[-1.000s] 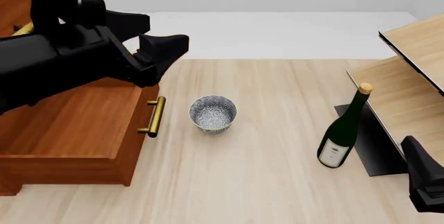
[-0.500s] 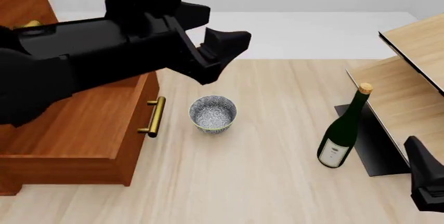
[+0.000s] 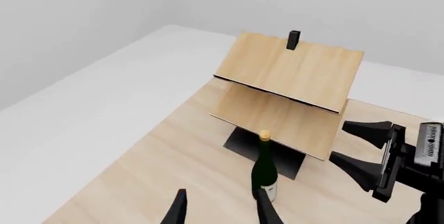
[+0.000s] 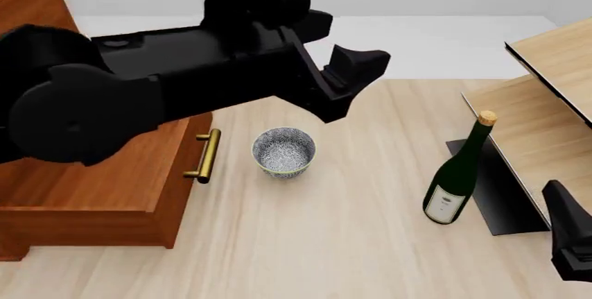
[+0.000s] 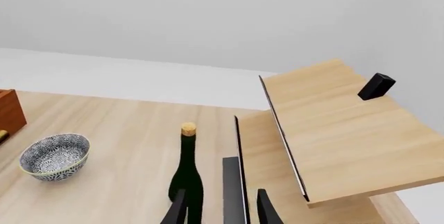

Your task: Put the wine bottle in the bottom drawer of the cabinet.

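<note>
Right claw: the black right claw [image 4: 569, 243] is waiting at the near right edge of the counter, fingers parted and gripping nothing.
Bottle: the tall, slim dark-green glass wine bottle [image 4: 457, 173], tan cork on top and white label low on its body, is standing upright on the pale wooden counter [image 4: 370, 243], not yet lifted.
Progress: the deep reddish-brown bottom drawer [image 4: 102, 174] with its brass bar handle [image 4: 207, 155] is sitting pulled out at the left, open to receive; grasping, carrying and lowering the bottle in all appear to be left.
Obstacle: a small blue-and-white patterned bowl [image 4: 284, 150] is sitting between drawer and bottle, just beside the handle.
Left claw: the black left claw [image 4: 356, 80] is hovering above the bowl, spread open and empty.
Backdrop: a light pale-wood shelf unit [image 4: 545, 98] is crowding the bottle's far right side.
</note>
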`<state>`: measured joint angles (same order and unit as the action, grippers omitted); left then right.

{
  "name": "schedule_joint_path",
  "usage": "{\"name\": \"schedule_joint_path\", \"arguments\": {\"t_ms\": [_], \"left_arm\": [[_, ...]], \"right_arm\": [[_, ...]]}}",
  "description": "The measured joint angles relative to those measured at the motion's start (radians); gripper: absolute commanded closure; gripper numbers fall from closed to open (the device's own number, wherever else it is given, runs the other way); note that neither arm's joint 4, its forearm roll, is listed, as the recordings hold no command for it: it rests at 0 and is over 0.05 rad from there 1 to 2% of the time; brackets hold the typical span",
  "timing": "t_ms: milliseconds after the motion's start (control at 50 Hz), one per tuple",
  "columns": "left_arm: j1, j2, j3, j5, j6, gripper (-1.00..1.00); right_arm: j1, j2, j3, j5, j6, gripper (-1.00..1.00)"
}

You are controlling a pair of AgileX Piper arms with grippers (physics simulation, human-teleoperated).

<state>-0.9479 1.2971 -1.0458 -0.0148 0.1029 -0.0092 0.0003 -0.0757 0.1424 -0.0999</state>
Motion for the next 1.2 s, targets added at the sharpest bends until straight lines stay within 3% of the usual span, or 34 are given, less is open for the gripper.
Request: {"name": "schedule_joint_path", "arguments": {"t_ms": [400,1200], "left_arm": [[-0.033,0.093,-0.062,-0.020,-0.013,-1.00],[-0.108,0.389,-0.352,0.011,0.005,-1.00]], "right_arm": [[0.007,0.000,0.010,0.000,0.001,-1.00],[0.019,0.000,0.054,-0.008,0.011,-1.00]]}}
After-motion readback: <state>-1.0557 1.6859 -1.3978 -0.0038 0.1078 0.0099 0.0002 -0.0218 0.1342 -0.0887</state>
